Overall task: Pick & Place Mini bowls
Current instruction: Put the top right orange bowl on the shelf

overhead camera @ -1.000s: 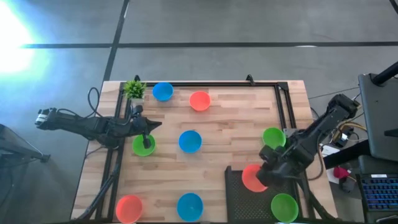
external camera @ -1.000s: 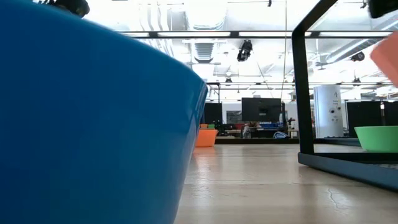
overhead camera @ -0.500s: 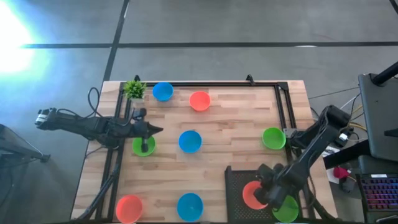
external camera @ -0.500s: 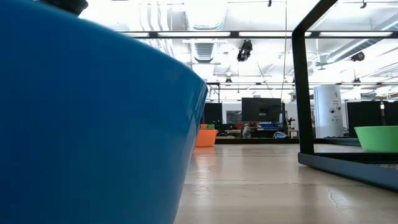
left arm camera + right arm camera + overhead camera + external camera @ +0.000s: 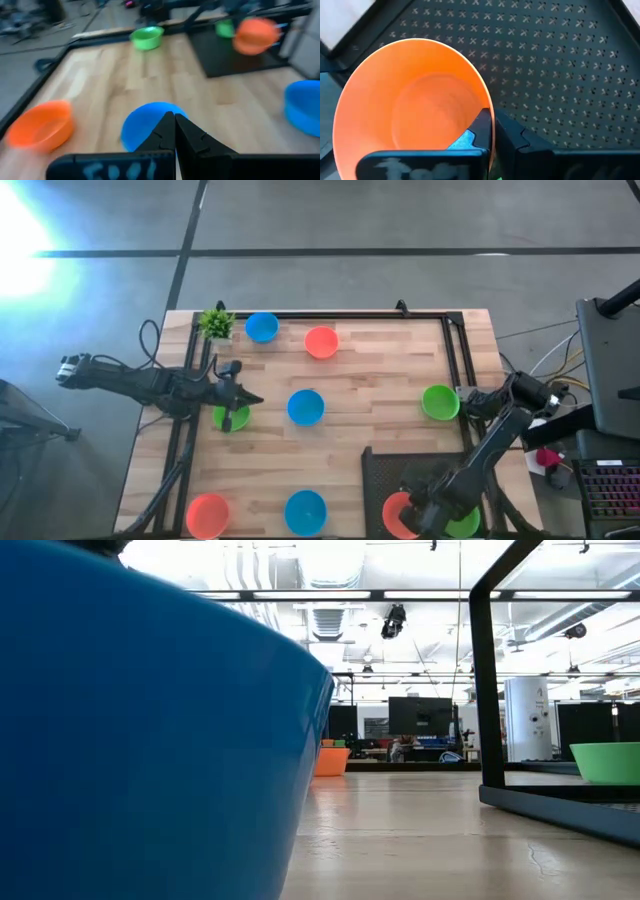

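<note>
From above, the right claw has travelled further toward the near edge of the tabletop since half a second ago, carrying an orange bowl with it; the bowl now sits low over the near part of the black perforated tray. Just beside the claw, on its outer side, a green bowl lies in the same tray, partly hidden by the arm. Another green bowl stays well behind that claw, off the tray.

The left claw has barely shifted and hovers at the far rim of a third green bowl. A blue bowl lies just ahead of it, and a second orange bowl, a second blue bowl and a small potted plant stand further off toward the far edge. A third orange bowl and a third blue bowl rest along the near edge.

In the low view the blue bowl's wall fills the near side.

In the left wrist view the left claw's fingers are pressed together, holding nothing, with the blue bowl directly past them.

In the right wrist view the right claw's fingers are clamped on the rim of the orange bowl, above the tray's perforated floor.
</note>
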`<move>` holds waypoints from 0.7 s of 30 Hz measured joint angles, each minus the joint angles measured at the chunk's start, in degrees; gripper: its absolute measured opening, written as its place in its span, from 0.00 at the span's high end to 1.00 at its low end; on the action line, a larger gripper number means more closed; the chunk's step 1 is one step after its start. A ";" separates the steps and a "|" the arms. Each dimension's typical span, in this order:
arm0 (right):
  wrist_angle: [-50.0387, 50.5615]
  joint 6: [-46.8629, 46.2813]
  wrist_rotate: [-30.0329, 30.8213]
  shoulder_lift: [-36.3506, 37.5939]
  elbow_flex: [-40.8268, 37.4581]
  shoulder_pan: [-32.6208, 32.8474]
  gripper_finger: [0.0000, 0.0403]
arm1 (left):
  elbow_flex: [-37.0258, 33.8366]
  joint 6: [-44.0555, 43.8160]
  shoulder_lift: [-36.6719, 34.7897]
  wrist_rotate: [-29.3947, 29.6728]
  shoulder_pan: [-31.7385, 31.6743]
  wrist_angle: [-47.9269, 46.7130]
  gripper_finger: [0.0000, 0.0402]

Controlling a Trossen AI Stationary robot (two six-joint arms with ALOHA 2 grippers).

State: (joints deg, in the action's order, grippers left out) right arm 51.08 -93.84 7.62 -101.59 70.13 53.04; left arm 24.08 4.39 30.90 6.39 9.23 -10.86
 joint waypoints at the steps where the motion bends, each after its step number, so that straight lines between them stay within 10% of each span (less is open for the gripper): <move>1: 0.14 -0.02 -0.02 -0.54 0.08 0.15 0.98 | 0.00 0.39 -0.02 -1.54 0.00 0.56 1.00; 21: -0.34 -0.22 1.55 -2.41 0.13 1.24 0.98 | 6.89 -0.97 7.78 -5.88 0.02 -0.24 1.00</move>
State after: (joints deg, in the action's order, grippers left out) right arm 50.74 -94.06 9.17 -104.01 70.26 54.28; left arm 30.96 3.42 38.69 0.51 9.26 -11.10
